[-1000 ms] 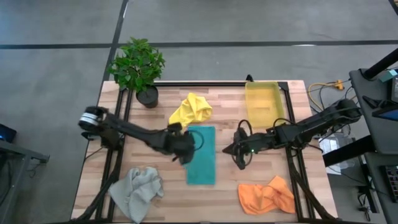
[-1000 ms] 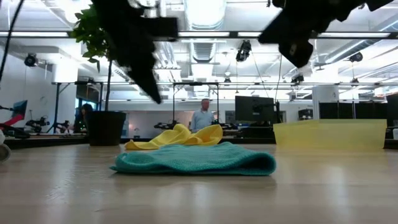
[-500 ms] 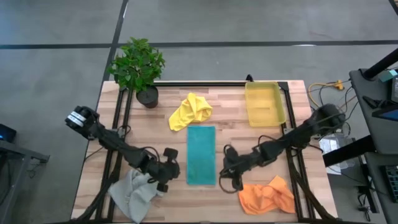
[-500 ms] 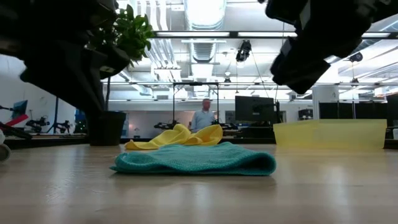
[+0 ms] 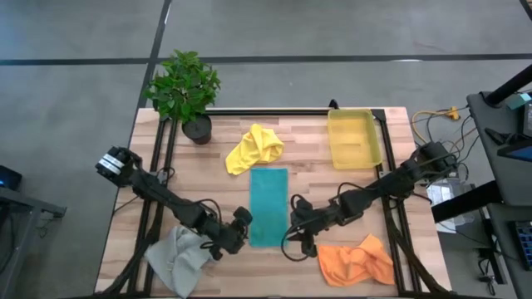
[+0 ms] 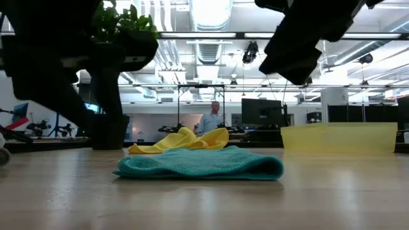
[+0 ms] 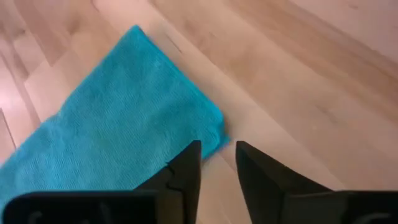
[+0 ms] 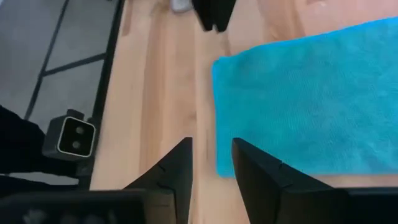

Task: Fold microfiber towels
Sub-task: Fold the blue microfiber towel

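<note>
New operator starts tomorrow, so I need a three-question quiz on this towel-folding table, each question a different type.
1. True or false: the teal towel lies flat as a narrow rectangle, while the yellow towel is crumpled.
2. Which towel is nearest the right claw? A) grey towel B) orange towel C) yellow towel
3. Fill in: the left claw and right claw sit at the teal towel's two ____ corners.

Key: 1 true; 2 B; 3 near (the corners farthest from the plant).

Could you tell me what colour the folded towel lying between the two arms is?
The folded towel is teal, best seen in the high view.
</note>
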Tool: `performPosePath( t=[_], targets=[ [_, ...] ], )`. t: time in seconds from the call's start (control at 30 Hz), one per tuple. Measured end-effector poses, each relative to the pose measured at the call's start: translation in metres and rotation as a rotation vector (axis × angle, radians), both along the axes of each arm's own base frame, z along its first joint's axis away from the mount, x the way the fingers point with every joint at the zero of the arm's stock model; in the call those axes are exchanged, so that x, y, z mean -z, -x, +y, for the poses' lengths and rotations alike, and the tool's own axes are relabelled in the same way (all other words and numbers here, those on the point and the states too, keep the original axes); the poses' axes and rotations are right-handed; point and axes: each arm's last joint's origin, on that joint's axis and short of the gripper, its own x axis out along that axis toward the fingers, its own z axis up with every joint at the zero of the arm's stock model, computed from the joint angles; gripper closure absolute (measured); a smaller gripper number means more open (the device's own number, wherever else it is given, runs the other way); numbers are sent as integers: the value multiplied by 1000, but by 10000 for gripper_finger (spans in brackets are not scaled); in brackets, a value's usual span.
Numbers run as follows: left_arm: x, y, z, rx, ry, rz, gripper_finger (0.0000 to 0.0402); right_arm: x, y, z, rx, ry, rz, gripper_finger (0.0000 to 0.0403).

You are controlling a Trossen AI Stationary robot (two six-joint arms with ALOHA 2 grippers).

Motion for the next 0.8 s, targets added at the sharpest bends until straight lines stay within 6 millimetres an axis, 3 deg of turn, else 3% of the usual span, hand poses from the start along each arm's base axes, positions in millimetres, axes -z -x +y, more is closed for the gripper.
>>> performPosePath(
  t=[0.53,0.8],
  targets=[
    [39,-29,-15,54,-102,68,299,0,1,0,26,-21,28,325],
    [59,-34,-7,-127,19,204,311,0,1,0,28,-24,29,326]
  ],
)
